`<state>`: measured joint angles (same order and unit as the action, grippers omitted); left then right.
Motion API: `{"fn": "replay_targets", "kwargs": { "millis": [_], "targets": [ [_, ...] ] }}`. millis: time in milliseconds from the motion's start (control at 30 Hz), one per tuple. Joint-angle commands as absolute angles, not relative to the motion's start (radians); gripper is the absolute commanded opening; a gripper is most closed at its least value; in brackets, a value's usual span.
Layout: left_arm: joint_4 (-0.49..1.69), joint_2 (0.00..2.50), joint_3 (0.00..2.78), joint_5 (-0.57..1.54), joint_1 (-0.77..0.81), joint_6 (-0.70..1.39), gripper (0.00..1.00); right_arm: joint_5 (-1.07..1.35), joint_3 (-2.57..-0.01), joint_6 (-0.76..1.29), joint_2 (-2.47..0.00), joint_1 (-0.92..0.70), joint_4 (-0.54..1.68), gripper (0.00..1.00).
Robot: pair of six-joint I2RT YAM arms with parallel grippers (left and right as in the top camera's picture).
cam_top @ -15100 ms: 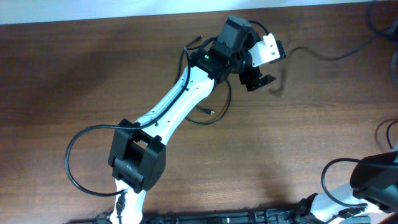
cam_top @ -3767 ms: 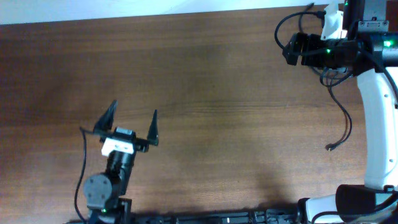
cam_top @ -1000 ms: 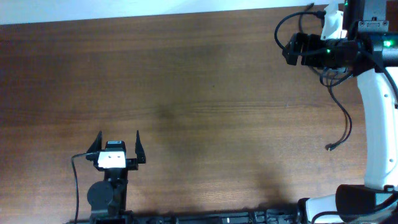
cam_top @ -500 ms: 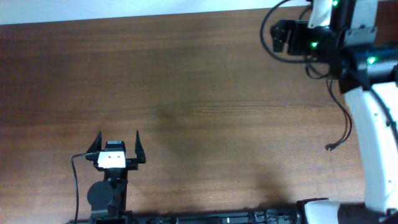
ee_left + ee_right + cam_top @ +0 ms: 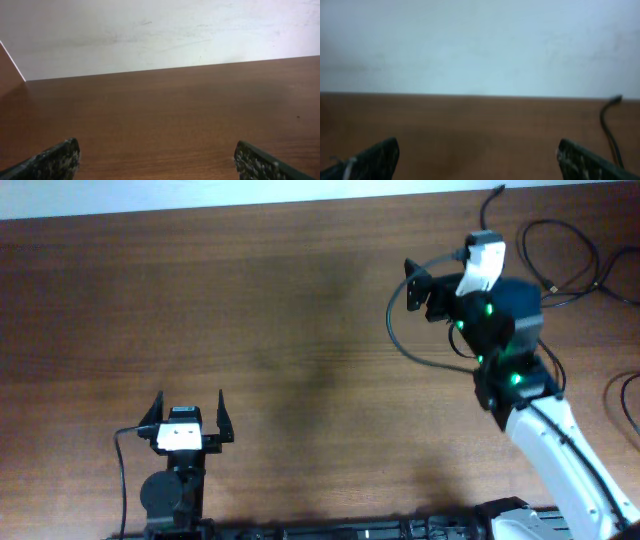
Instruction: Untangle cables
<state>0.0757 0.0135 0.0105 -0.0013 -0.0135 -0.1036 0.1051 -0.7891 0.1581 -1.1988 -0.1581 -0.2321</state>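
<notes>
At the near left edge of the table (image 5: 300, 330), the left gripper (image 5: 190, 400) sits parked as it was a second ago, jaws spread wide and holding nothing. Further right, the right gripper (image 5: 417, 285) has swung away from the far right corner, where it hovered half a second ago, toward the table's middle. Its jaws also stand wide open and empty in the wrist view. That retreat uncovers the cables (image 5: 565, 260), lying in loose loops in the far right corner. I judge the strands released and mostly spread, though whether any still cross cannot be told. They lie well apart from the right jaws, off to their right, with one strand showing only at the wrist view's right edge.
</notes>
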Motion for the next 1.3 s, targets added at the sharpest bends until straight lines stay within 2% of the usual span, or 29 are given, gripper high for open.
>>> {"fn": "replay_targets", "kwargs": {
  "millis": [0, 200, 567, 1133, 1267],
  "targets": [
    [0.084, 0.005, 0.009, -0.012, -0.019, -0.091, 0.99, 0.099, -0.613, 0.165, -1.103, -0.163, -0.447, 0.99],
    [0.084, 0.005, 0.009, -0.012, -0.019, -0.091, 0.99, 0.04, -0.316, 0.165, -0.945, -0.163, -0.743, 0.99],
    [0.084, 0.005, 0.009, -0.012, -0.019, -0.091, 0.99, -0.066, -0.009, 0.164, -0.575, -0.162, -0.764, 0.99],
    [0.084, 0.005, 0.009, -0.012, -0.019, -0.091, 0.99, -0.011, -0.006, 0.157, -0.071, 0.016, -0.047, 0.99],
    [0.084, 0.005, 0.009, -0.012, -0.019, -0.091, 0.99, 0.0, -0.006, 0.157, -0.003, 0.055, 0.066, 0.99]
  ]
}}
